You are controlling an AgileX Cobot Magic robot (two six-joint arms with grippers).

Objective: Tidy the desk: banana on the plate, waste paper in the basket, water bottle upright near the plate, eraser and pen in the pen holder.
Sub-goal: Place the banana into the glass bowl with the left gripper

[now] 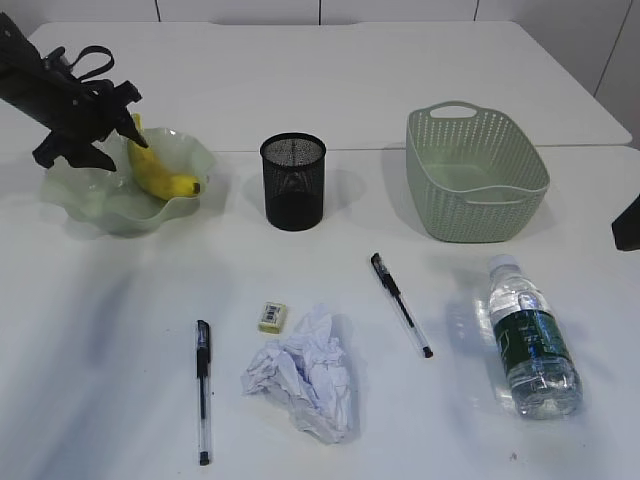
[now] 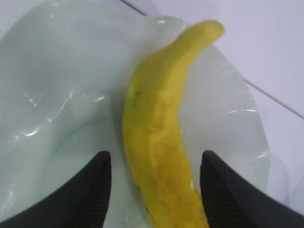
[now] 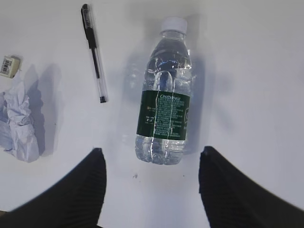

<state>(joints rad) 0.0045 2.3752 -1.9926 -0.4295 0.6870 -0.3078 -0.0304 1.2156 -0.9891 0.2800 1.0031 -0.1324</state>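
The yellow banana [image 1: 160,172] lies in the pale green wavy plate [image 1: 75,195] at the back left; it also shows in the left wrist view [image 2: 161,128]. My left gripper [image 2: 154,159] is open, its fingers either side of the banana without touching it. The water bottle [image 1: 530,335] lies on its side at the right; it shows below my open, empty right gripper [image 3: 152,154] in the right wrist view [image 3: 165,95]. Crumpled waste paper [image 1: 305,375], a small eraser [image 1: 272,317] and two pens [image 1: 203,390] [image 1: 401,304] lie on the table. The black mesh pen holder [image 1: 293,180] and green basket [image 1: 475,175] stand behind.
The white table [image 1: 100,340] has a seam along the back, behind the plate and basket. The right arm shows only as a dark edge [image 1: 628,222] at the right border.
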